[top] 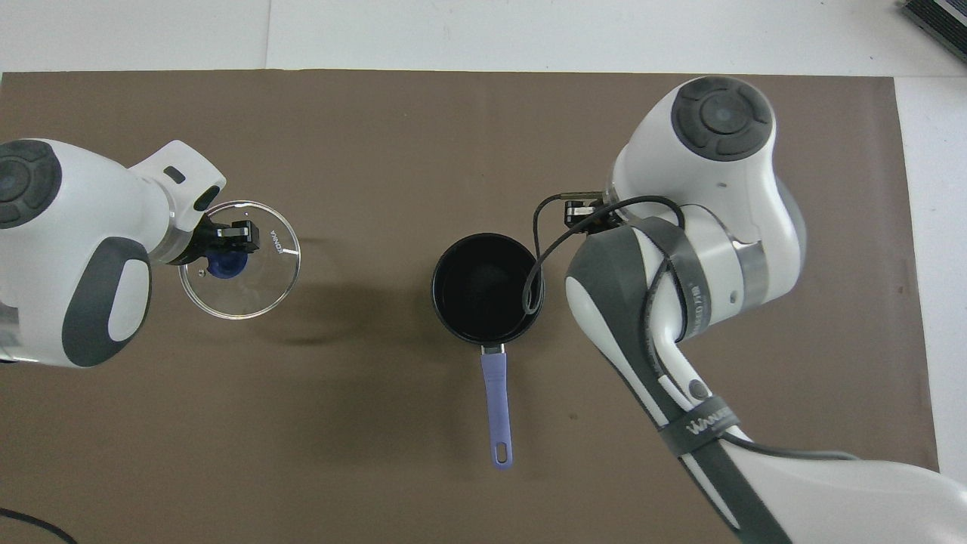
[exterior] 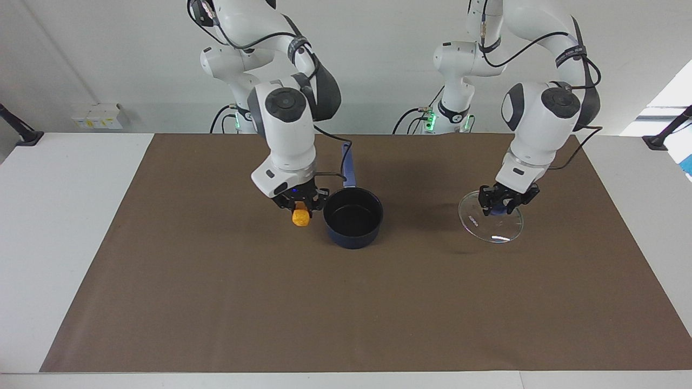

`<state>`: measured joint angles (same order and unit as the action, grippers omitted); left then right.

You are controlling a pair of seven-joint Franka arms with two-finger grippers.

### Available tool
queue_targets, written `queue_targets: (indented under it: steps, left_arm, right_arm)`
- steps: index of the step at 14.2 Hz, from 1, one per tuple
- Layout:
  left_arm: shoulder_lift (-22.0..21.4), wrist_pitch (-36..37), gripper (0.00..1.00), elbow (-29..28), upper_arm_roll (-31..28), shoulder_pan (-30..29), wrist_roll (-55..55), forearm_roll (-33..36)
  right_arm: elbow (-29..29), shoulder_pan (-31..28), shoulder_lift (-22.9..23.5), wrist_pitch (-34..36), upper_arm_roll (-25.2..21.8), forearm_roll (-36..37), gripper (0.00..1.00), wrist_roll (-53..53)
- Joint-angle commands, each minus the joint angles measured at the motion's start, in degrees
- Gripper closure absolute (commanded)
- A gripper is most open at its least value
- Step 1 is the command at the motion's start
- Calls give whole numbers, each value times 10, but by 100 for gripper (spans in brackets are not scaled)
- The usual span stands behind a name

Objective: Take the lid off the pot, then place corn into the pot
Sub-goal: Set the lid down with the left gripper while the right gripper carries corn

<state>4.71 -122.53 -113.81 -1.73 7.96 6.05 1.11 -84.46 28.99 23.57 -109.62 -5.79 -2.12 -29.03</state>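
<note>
Now, toward the right arm's end of the brown table mat (exterior: 216, 302), the right gripper (exterior: 299, 206) hangs in the air just beside the pot's rim, its jaws clamped on the small yellow-orange corn cob (exterior: 300, 218), which points downward from the fingertips. At the middle of the mat stands the small dark navy saucepan (exterior: 353, 217) with its black inside bare and its long straight blue handle (top: 495, 409) pointing toward the robots. Toward the left arm's end, well apart from the pot, the left gripper (exterior: 507, 201) is closed on the blue knob (top: 224, 264) of the round clear glass lid (exterior: 491, 222) with a metal rim, holding it tilted well above the mat.
</note>
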Motion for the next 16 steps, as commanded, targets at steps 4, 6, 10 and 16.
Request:
queue_targets:
  steps: [4, 6, 10, 16]
  left_arm:
    - [11, -63, 100, -53, 7, -83, -121, -2]
    - [23, -64, 100, -53, 7, -98, -153, -12]
    - [46, -66, 100, -53, 7, -118, -185, -29]
    - [51, -59, 0, -31, 7, -110, -187, -30]
  right_arm:
    - [86, 46, 89, -24, 9, -21, 100, -83]
    - [81, 54, 84, -19, 9, -20, 100, -83]
    - [6, 62, 46, -17, 10, -17, 91, -83]
    - [-36, 65, 35, -51, 12, -24, 86, -72]
